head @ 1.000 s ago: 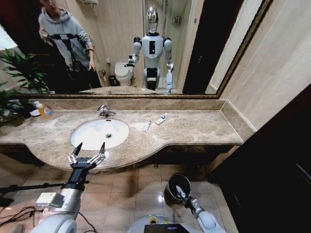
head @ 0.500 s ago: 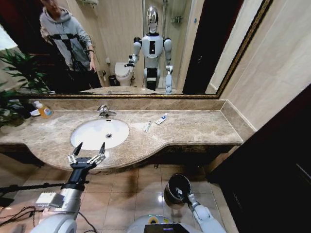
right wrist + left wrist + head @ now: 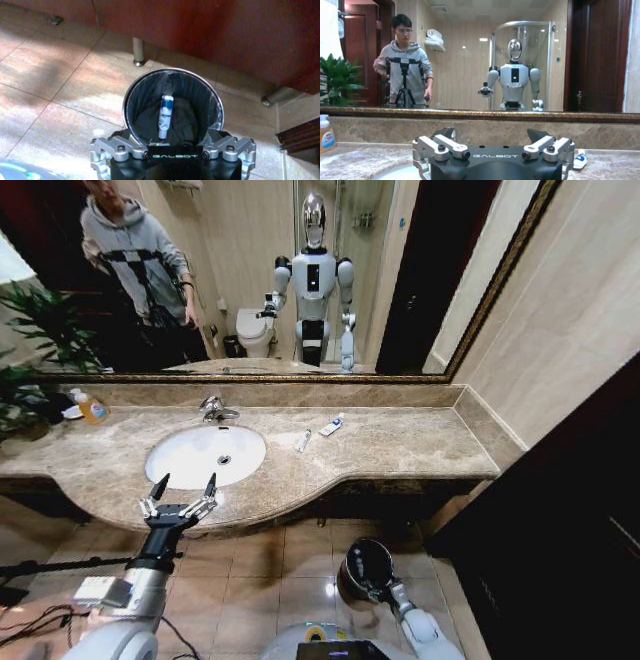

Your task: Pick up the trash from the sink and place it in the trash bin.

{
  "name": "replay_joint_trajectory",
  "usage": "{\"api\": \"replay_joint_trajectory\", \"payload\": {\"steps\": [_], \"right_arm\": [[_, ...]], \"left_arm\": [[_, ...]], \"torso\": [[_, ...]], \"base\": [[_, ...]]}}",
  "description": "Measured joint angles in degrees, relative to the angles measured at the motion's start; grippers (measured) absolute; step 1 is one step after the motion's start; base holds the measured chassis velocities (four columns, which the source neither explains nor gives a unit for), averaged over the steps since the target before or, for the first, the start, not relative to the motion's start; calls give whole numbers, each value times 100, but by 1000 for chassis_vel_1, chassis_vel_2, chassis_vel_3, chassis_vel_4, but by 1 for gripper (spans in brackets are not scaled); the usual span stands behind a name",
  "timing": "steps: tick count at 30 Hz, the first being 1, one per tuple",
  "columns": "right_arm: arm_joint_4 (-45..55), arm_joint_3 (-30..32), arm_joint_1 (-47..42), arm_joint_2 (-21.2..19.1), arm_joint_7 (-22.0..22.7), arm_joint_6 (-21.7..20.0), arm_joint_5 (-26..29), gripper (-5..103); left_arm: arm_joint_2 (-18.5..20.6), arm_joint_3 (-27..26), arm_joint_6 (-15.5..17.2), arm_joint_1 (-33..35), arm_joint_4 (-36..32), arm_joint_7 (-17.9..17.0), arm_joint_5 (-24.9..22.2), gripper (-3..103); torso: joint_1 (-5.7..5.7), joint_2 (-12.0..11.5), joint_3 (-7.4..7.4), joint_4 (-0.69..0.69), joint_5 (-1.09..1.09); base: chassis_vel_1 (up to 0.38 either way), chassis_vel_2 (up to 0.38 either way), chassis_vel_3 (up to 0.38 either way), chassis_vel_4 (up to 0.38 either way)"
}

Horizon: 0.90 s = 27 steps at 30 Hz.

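- Trash bin (image 3: 367,568): small, round, black, shiny-rimmed; on the tiled floor below the counter edge, toward the robot's right. Dark liner inside, seen in the right wrist view (image 3: 172,107).
- White tube with blue print (image 3: 165,116): inside the bin, lying flat on the liner, apart from the fingers. Counted as delivered.
- Right gripper (image 3: 172,144): low, directly over the bin mouth; jaws spread, nothing between them.
- Left gripper (image 3: 181,498): poised at the front edge of the counter just before the sink; fingers (image 3: 160,484) spread wide, empty. Also in its own wrist view (image 3: 492,140).
- Sink (image 3: 165,470): white oval basin with central drain, chrome faucet (image 3: 213,409) behind; bowl looks bare of litter.
- Remaining trash: two small white tubes on the marble counter (image 3: 400,445), to the right of the basin: one (image 3: 303,440) close to the rim, one (image 3: 331,425) a little farther back, near but not touching.
- Handling, judged: light, soft-walled, smooth plastic; likely to slide on polished stone and squash under hard pressure. Lying flat, so best pinched across the narrow middle, from above, with a gentle close.
- Yellow soap bottle (image 3: 93,410): far left by the mirror; not litter.
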Motion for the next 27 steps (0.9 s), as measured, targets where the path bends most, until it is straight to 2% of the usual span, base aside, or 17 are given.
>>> {"api": "replay_joint_trajectory", "payload": {"steps": [7,9,13,14,17,21,24,27], "right_arm": [[451,86,-275,-69,85,42,245,100],[1125,126,-616,-57,365,219,603,100],[2201,239,-1227,0,669,646,707,100],[2201,239,-1227,0,669,646,707,100],[3382,246,-1904,-152,742,508,1146,100],[4341,340,-2429,-183,804,491,1362,100],[5128,412,-2737,-30,916,409,1556,100],[5814,383,-2901,260,997,387,1390,100]], "left_arm": [[0,0,0,0,0,0,0,100],[0,0,0,0,0,0,0,100],[0,1,0,0,0,1,0,100],[0,1,0,0,0,1,0,100],[0,0,0,0,0,0,0,100],[0,0,0,0,0,0,0,100],[0,0,0,0,0,0,0,100],[0,0,0,0,0,0,0,100]], "torso": [[0,0,0,0,0],[0,0,0,1,-1],[0,0,0,0,0],[0,0,0,0,0],[0,1,0,0,-4],[0,1,0,0,-1],[0,1,0,0,-3],[0,1,0,-1,-2]], "base": [[0,0,0,0],[0,0,0,0],[0,0,0,0],[0,0,0,0],[0,0,0,0],[0,0,0,0],[0,0,0,0],[0,0,0,0]]}}
